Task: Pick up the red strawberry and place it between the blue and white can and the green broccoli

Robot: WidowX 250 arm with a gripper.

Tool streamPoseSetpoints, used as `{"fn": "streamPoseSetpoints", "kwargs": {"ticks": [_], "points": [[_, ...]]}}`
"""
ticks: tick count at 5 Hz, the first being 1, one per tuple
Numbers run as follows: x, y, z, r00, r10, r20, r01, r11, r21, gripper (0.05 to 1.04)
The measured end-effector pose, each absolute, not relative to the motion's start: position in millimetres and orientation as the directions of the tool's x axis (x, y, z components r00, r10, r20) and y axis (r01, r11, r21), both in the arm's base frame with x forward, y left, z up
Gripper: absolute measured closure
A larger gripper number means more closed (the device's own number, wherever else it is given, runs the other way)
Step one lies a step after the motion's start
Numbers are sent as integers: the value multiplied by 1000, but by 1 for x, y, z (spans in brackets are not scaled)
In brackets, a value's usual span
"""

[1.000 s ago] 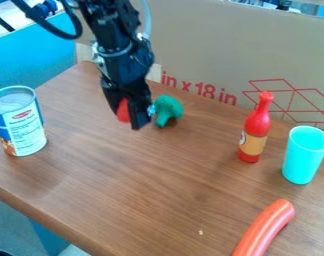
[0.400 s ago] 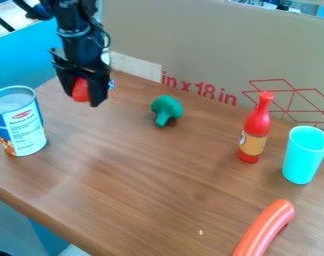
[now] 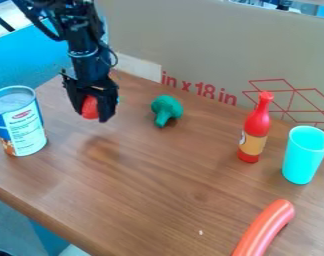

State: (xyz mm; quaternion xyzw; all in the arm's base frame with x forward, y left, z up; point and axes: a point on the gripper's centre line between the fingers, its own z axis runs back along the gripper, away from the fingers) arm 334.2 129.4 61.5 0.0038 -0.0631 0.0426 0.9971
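1. Nearest, at the lower right, a curved, glossy orange-red toy sausage [image 3: 266, 227] with paler streaks lies on the brown wood-grain counter [image 3: 158, 200], its lower end cut off by the view's bottom edge. A tiny pale speck [image 3: 201, 232] sits on the counter to its left.
2. Farther back on the right stands an upright, plain turquoise cup [image 3: 303, 159], open at the top.
3. Just beside the cup, to its left and apart from it, a slim red toy bottle [image 3: 257, 125] with an orange-tan label stands upright.
4. Near the left edge of the view, a cylindrical metal can [image 3: 21, 122] with a blue and white label stands upright on the counter.
5. Right of the can, the black two-finger gripper [image 3: 91, 114] hangs down above the counter. Its jaws are closed around a rounded, smooth red object [image 3: 90, 107], which is held up off the surface, with a soft shadow on the wood below.
6. To the right of the gripper and apart from it, a green toy broccoli piece [image 3: 167, 109] rests on the counter.
7. Behind everything on the counter, a tan cardboard panel [image 3: 191, 45] with red printing rises along the far edge; a bright blue panel [image 3: 21, 57] is at the upper left.
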Motion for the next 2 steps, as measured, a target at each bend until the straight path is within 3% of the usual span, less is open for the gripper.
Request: {"fn": "streamPoseSetpoints", "kwargs": {"ticks": [2], "points": [[350,124,38,987,117,106,-114,993,-33,272]]}}
